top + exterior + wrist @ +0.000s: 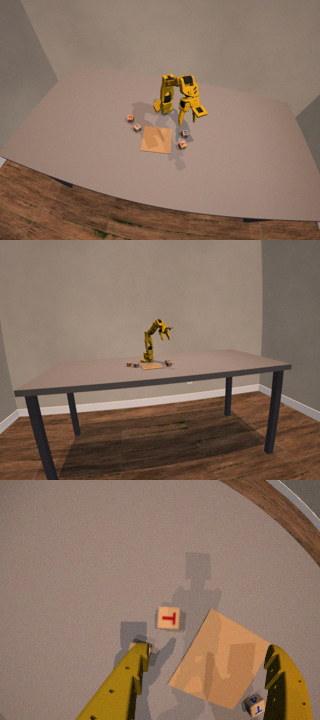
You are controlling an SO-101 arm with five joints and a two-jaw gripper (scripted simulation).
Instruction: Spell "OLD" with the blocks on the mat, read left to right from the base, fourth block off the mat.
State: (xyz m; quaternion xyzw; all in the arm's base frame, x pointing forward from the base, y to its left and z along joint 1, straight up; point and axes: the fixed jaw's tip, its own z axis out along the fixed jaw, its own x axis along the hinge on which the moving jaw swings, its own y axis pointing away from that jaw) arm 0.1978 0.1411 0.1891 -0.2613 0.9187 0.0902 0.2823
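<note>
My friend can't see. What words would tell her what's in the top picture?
A yellow robot arm holds its open, empty gripper above a grey table. Below lies a flat orange mat with two wooden letter blocks on either side, none on it.

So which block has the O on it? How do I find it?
Find the orange mat in front of the yellow arm. Two blocks sit off one side of it, under the raised gripper. The O block is the one nearer the arm, with a blue letter; its neighbour shows a red one.
</note>
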